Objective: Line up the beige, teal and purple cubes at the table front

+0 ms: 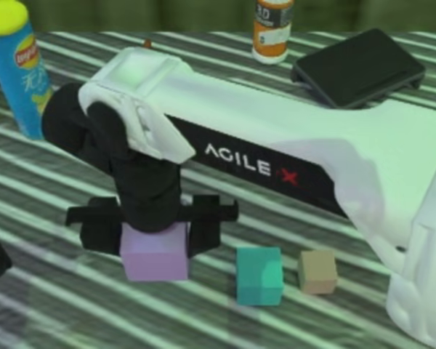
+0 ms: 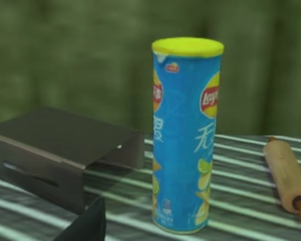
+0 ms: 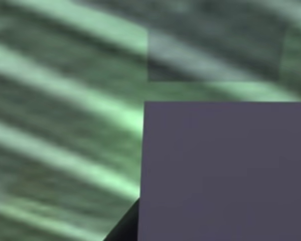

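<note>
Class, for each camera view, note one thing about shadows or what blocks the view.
Top view: the right arm's white body spans the table, its hand covering the lilac-purple matte cube from above. Left wrist view: the blue crisp tube with yellow lid stands evenly lit. Right wrist view: the purple cube fills one corner, with a faint squarish shadow on the striped tabletop.

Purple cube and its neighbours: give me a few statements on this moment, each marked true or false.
1. The right hand straddles the purple cube. True.
2. The teal cube lies between the purple cube and the beige cube. True.
3. The beige cube is stacked on the teal cube. False: both sit on the striped table, apart from each other.
4. The chips can lies on its side. False: it stands upright at the table's left rear.
5. The black slab holds the cubes. False: it lies bare at the right rear.
</note>
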Action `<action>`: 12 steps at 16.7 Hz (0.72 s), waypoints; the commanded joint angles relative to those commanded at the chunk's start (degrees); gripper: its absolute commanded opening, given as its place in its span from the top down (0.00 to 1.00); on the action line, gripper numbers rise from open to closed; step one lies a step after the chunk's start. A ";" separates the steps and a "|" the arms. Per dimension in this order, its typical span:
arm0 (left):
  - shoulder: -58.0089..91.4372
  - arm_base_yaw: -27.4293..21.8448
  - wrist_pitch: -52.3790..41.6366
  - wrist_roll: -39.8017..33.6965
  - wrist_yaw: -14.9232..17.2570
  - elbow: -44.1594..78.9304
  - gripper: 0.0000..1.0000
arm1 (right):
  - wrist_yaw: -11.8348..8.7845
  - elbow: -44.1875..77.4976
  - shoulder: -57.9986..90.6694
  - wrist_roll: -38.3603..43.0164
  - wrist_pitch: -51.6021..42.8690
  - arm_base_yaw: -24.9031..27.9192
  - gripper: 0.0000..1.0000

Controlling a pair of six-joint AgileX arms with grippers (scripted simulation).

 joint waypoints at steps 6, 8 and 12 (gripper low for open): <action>0.00 0.00 0.00 0.00 0.00 0.00 0.00 | -0.07 -7.61 0.68 -0.12 8.68 0.13 1.00; 0.00 0.00 0.00 0.00 0.00 0.00 0.00 | 0.03 -11.15 1.10 -0.08 12.71 0.16 1.00; 0.00 0.00 0.00 0.00 0.00 0.00 0.00 | 0.09 -12.93 1.43 -0.01 14.54 0.21 1.00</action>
